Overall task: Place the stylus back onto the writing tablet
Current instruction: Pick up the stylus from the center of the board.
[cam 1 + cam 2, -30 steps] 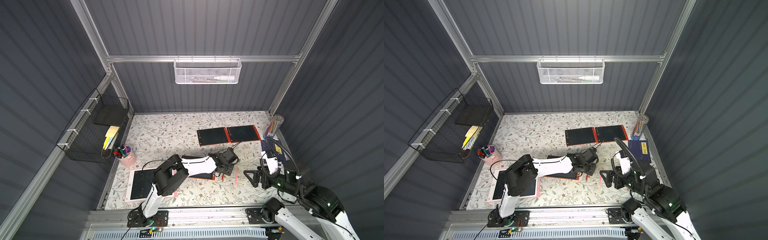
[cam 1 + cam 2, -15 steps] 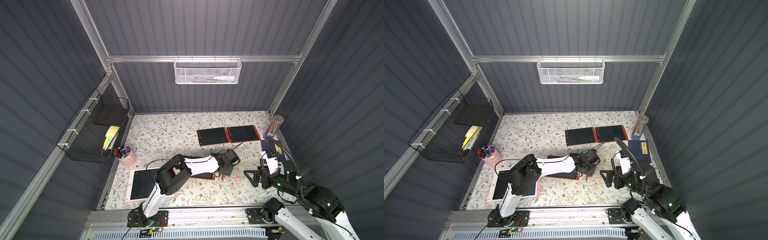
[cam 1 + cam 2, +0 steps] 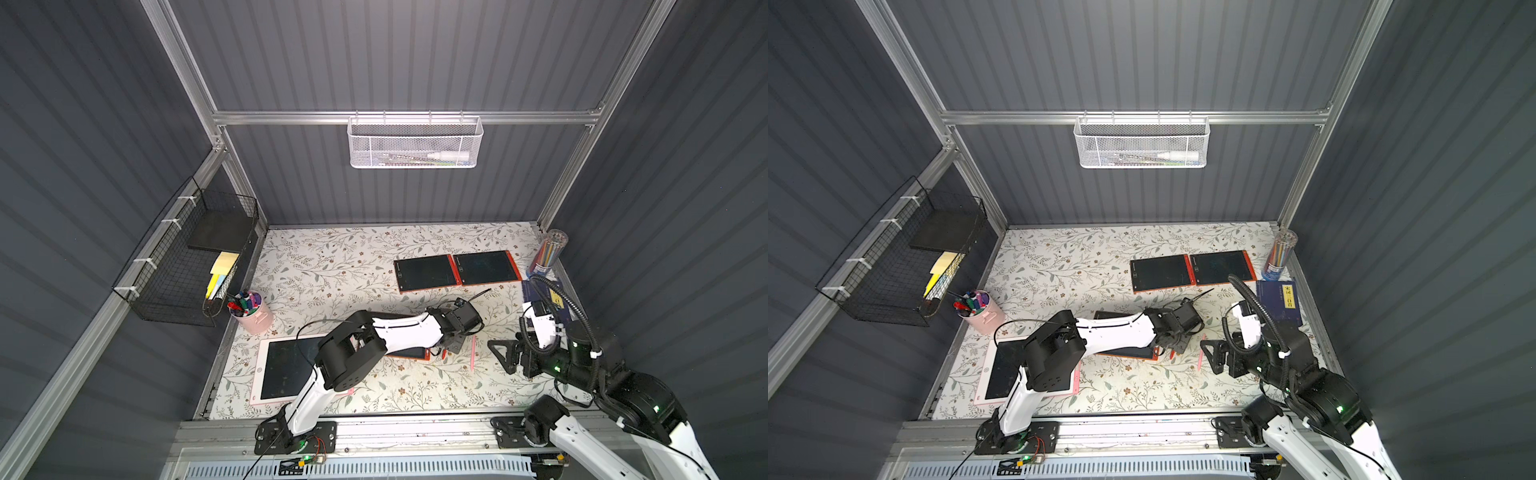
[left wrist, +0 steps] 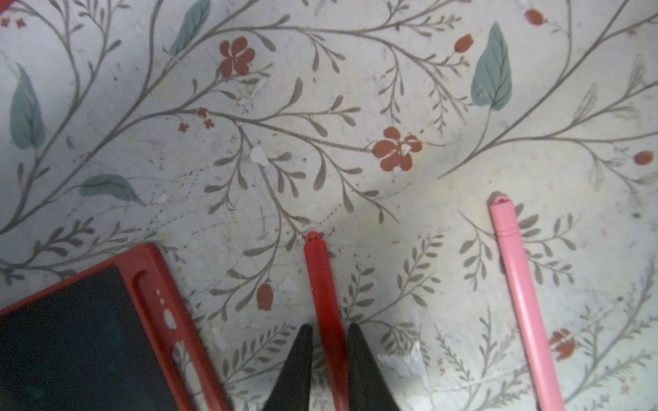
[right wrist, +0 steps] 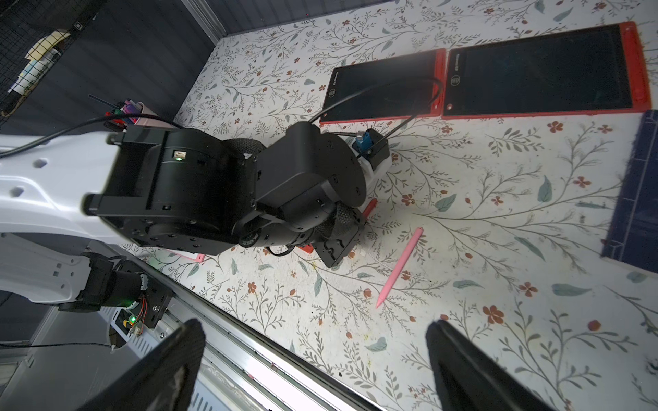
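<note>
A red stylus (image 4: 322,284) lies on the floral table just right of a red-framed writing tablet (image 4: 142,259), whose empty pen slot runs along the right edge. My left gripper (image 4: 329,329) is down over the stylus, its two black fingers pressed to either side of the shaft. In a top view the left gripper (image 3: 451,347) sits at the tablet's right end (image 3: 415,354), and the arm covers most of the tablet. The right gripper (image 5: 315,327) hovers open and empty near the table's front right (image 3: 500,357).
A pink stylus (image 4: 516,284) lies parallel, right of the red one. A pink-framed tablet (image 3: 286,370) lies front left, and two red tablets (image 3: 426,272) at the back. A pink pen cup (image 3: 249,311), a pencil tube (image 3: 547,253) and a blue book (image 3: 1281,301) stand at the sides.
The left gripper's fingers have narrowed onto the red stylus, and its wrist has shifted slightly. The right arm has not moved.
</note>
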